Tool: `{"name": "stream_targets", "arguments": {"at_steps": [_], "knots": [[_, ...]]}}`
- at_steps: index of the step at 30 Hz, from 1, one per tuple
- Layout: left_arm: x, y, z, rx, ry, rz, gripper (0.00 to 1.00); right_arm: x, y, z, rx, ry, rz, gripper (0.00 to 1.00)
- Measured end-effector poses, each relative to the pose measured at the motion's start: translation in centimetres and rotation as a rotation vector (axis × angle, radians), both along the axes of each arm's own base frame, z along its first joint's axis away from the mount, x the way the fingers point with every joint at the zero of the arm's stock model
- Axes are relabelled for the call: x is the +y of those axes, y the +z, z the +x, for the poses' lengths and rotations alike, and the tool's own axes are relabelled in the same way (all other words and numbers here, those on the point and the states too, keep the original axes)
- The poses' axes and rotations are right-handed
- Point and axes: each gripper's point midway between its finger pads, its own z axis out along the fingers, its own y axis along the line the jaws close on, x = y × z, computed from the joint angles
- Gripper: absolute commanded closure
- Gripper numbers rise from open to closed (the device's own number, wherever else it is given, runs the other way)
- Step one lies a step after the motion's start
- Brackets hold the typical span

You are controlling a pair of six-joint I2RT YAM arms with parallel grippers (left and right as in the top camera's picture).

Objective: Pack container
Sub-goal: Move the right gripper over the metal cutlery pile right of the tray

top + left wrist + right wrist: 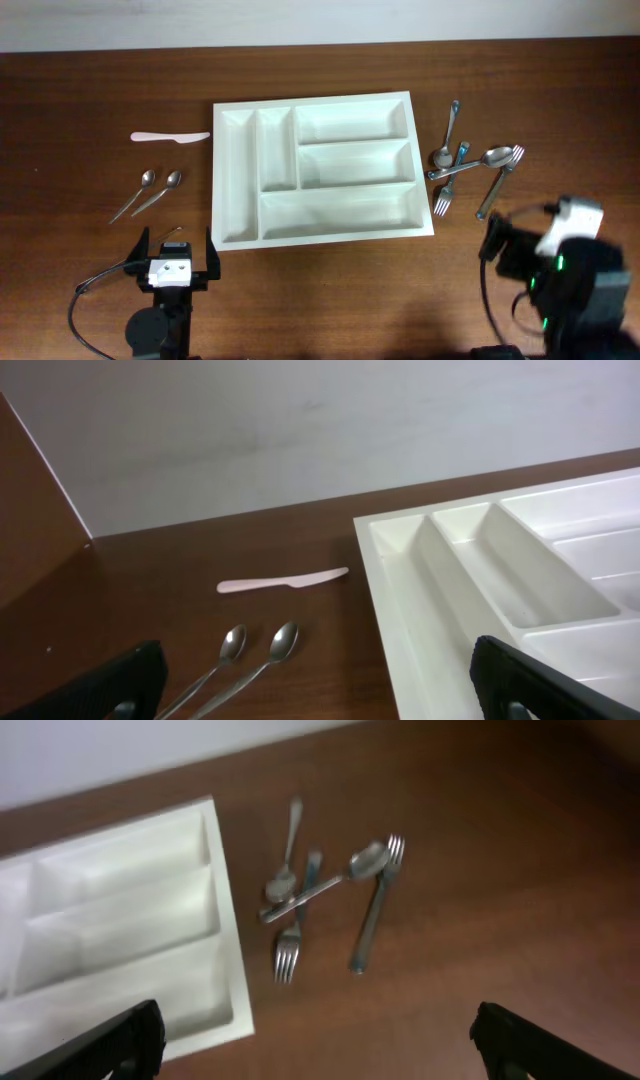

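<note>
- white plastic knife [170, 137] lies flat on the wooden table [80, 80], off the container's left side and level with its far corner, tip pointing at it but not touching.
- pair of small spoons [173, 180] sits a bit nearer than the knife, also left of the container. they're side by side with bowls toward the far side and handles slanting away to the left.
- left gripper [177, 240] hovers near the container's near-left corner, just off the front edge. its fingers are spread wide with nothing between them.
- the container [215, 180] is the white cutlery tray lying flat in the middle of the table, long sides running left to right. its two narrow upright slots are at the left end and the three long ones fill the rest.
- right of the container there's a loose pile, close to its right wall but apart from it:
  - a slim spoon [443, 155] sits nearest that wall.
  - a blue-handled fork [441, 205] has its tines toward the near side.
  - a big spoon [497, 156] is laid across the fork's handle.
  - a plain fork [497, 185] is farthest out.
- right gripper [315, 1040] sits off the container's near-right corner, nearer than the pile. its wrist view shows both fingers far apart, gripping nothing.
</note>
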Motion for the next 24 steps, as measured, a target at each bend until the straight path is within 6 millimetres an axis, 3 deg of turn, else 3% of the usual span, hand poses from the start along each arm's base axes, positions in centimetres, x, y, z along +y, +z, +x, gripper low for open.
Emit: {"name": "stream_targets", "arguments": {"at_steps": [6,10,15,18,24], "knots": [[0.0,0.0,0.0,0.000,0.000,0.000,0.01,1.4,0.5,6.1,0.165,0.048,0.048,0.01],[0.0,0.0,0.0,0.000,0.000,0.000,0.01,2.2,-1.7,10.6,0.225,0.073,0.073,0.01],[0.0,0.0,0.0,0.000,0.000,0.000,0.01,2.2,-4.8,14.5,0.263,0.071,0.088,0.01],[0.0,0.0,0.0,0.000,0.000,0.000,0.01,0.9,-6.3,16.3,0.272,0.039,0.108,0.01],[0.0,0.0,0.0,0.000,0.000,0.000,0.01,-3.7,-9.2,19.5,0.277,-0.047,0.134,0.01]]}}
